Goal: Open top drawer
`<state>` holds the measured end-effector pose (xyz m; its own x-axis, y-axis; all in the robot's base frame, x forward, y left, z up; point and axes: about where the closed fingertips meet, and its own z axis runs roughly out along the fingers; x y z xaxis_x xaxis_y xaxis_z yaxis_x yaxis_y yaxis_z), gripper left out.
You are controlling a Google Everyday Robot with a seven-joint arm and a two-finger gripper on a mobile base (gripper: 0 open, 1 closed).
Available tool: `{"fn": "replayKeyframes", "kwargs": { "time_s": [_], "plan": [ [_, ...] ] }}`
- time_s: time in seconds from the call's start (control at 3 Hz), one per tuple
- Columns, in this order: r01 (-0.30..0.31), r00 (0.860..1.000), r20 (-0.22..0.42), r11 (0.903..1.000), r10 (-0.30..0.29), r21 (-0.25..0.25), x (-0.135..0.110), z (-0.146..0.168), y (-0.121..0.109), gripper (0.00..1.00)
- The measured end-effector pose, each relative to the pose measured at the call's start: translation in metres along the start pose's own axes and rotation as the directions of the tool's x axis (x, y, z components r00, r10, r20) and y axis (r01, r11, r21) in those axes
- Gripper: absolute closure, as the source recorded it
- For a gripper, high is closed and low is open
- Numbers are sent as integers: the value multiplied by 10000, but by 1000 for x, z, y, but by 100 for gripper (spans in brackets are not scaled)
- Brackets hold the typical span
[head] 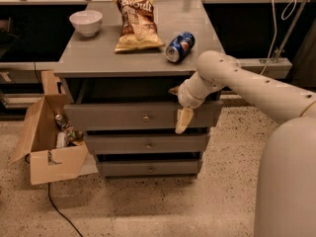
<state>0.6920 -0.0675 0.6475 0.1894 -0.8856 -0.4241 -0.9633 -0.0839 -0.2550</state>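
Note:
The top drawer (108, 116) is the widest grey front of three, just under the cabinet top, with a small round metal knob (146, 117) at its centre. A dark gap shows between its upper edge and the cabinet top. My gripper (181, 113) hangs in front of this drawer's right half, pointing down. It is a short way right of the knob and apart from it. My cream arm reaches in from the right.
Two narrower drawers (148, 144) (149, 169) sit below. On the cabinet top (98, 58) are a white bowl (86, 22), a chip bag (137, 22) and a blue can (179, 46) on its side. An open cardboard box (47, 135) and a cable (59, 209) are on the floor at left.

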Motion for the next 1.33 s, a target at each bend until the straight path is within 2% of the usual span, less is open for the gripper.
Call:
{"fn": "replayKeyframes", "kwargs": {
  "time_s": [0.33,0.67,1.0,1.33],
  "plan": [
    [-82,9998,-199,9998,78,-183,10,8,0,25],
    [-444,9977,-492,9983,461,368,18,-18,12,49],
    [-873,9929,-768,9952,904,433,24,-35,42,72],
    [-875,9929,-766,9952,906,434,19,-43,39,100]
  ]
}}
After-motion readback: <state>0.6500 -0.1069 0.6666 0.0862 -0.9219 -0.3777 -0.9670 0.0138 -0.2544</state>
